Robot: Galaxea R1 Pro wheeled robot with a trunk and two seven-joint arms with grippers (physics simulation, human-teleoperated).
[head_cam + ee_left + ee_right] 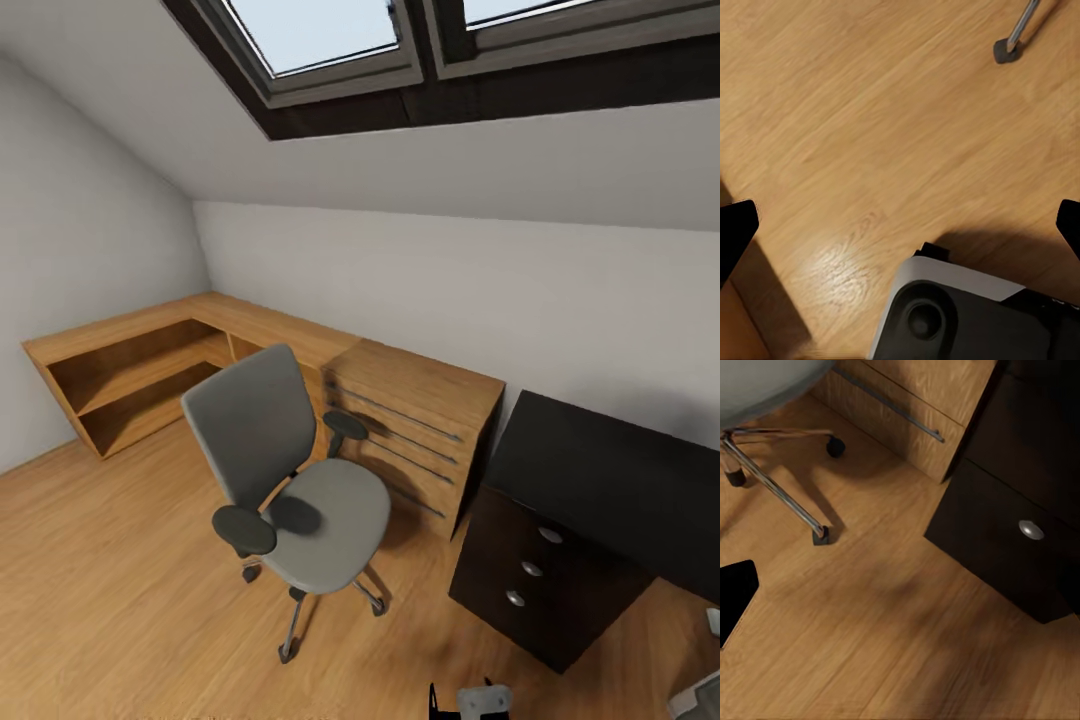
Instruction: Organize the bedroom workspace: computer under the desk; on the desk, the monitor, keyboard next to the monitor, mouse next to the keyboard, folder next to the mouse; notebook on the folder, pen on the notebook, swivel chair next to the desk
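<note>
The swivel chair point(300, 500) stands on the wood floor with its grey seat bare, its backrest on the side away from the desk point(620, 480). The desk's glossy black top shows nothing on the part in view, and its black drawer unit point(540, 590) faces me. The folder, notebook, pen, monitor, keyboard, mouse and computer are out of view. My left gripper point(900, 225) hangs open over bare floor, near one chair caster point(1007, 49). My right gripper point(900, 600) hangs open above the floor, between the chair's chrome legs point(776, 487) and the drawer unit point(1005, 540); both fingertips show.
Low light-wood shelving point(130, 370) runs along the left and back walls and ends in a wooden drawer chest point(420, 430) between the chair and the desk. Sloped walls and a skylight point(320, 40) are overhead. My own base point(967, 315) is under the left gripper.
</note>
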